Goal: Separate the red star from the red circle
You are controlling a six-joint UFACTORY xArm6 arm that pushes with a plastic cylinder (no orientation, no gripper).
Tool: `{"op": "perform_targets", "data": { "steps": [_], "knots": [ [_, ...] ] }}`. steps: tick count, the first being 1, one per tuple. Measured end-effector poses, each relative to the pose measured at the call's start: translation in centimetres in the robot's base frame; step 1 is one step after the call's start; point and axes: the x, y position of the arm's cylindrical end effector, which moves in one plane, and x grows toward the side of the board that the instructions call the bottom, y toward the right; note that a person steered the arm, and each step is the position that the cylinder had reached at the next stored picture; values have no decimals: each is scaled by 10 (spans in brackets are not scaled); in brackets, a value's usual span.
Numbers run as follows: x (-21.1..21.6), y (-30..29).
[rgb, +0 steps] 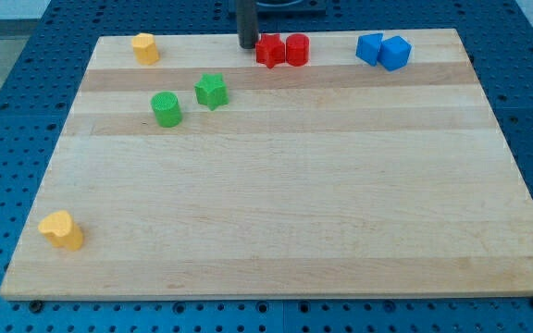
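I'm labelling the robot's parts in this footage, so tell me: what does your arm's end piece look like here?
Only a short stretch shows: a straight, dark, almost black rod, cylindrical and plain, with no markings, cables or sleeve visible. It enters from the view's top, so the rest of the arm is cut off. My tip ends blunt beside the red star.

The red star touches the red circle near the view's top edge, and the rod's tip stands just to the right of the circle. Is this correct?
Not quite. The camera view shows the red star touching the red circle near the view's top edge, but my tip stands just to the left of the star, not to the right of the circle.
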Motion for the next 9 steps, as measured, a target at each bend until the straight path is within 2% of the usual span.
{"op": "perform_targets", "data": {
  "steps": [1,4,5,7,9],
  "knots": [
    [4,26],
    [72,71],
    [88,45],
    [157,16],
    [167,-48]
  ]
}}
